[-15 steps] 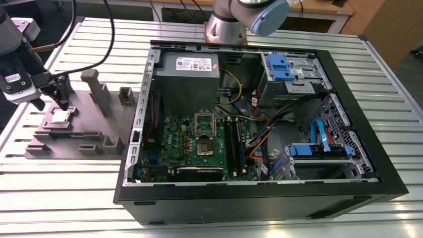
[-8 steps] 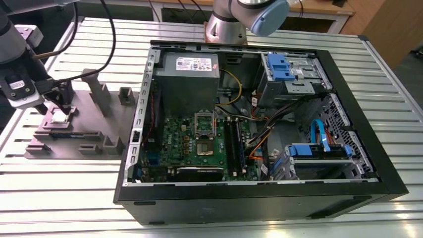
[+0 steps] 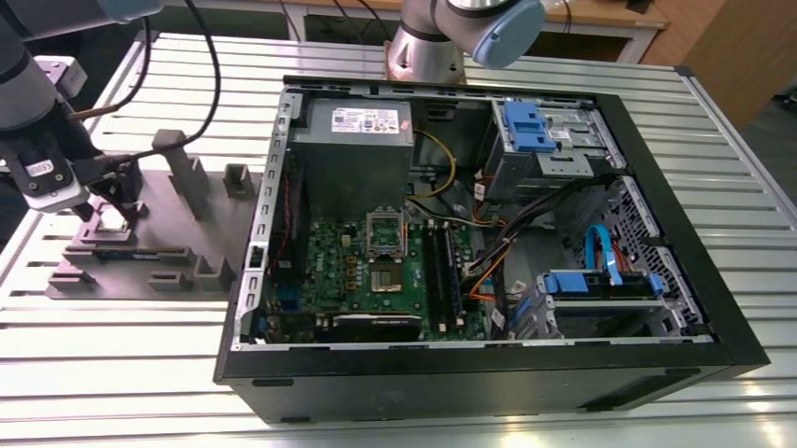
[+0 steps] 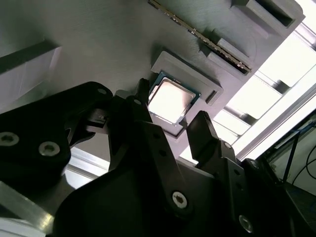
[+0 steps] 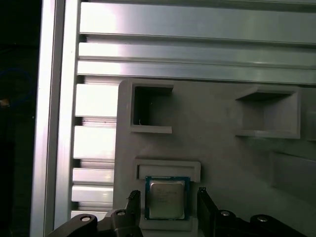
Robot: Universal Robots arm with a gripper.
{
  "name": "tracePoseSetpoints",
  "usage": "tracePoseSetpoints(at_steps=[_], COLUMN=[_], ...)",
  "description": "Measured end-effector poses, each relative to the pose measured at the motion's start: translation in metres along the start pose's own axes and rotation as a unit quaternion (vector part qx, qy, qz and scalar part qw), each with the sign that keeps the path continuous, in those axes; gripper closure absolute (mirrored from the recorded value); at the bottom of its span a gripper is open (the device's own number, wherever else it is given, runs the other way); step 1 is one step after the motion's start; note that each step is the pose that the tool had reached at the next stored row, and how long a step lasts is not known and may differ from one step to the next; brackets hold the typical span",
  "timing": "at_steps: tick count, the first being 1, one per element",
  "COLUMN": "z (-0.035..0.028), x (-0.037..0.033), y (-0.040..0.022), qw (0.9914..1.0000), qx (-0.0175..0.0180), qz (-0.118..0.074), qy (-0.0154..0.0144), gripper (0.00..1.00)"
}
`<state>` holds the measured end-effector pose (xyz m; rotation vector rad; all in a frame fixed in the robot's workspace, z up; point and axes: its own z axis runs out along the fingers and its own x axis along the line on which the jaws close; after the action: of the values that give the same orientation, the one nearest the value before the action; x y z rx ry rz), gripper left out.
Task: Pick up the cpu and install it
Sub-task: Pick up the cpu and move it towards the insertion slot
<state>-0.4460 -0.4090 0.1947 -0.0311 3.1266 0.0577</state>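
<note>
- First wrist view: the cpu (image 5: 167, 198) lies flat, silver top up, in a shallow square seat of the grey fixture block (image 5: 222, 158).
- The gripper (image 5: 168, 203) hangs over it, fingers (image 5: 133, 200) spread wider than the chip, one at each side, gripping nothing.
- Exterior view: the block rests on the slatted table (image 3: 373, 411), at the exterior view's left of the open computer case (image 3: 697, 280).

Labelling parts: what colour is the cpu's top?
Silver-grey; the cpu shows best in the first wrist view.
</note>
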Motion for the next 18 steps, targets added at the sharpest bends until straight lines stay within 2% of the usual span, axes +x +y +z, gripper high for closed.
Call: tracePoseSetpoints(at_steps=[18], z=[0.0086], x=[0.0001], y=[-0.0003], qw=[1.0], qx=[-0.0005], qz=[0.0], qy=[0.0002], gripper=[0.43])
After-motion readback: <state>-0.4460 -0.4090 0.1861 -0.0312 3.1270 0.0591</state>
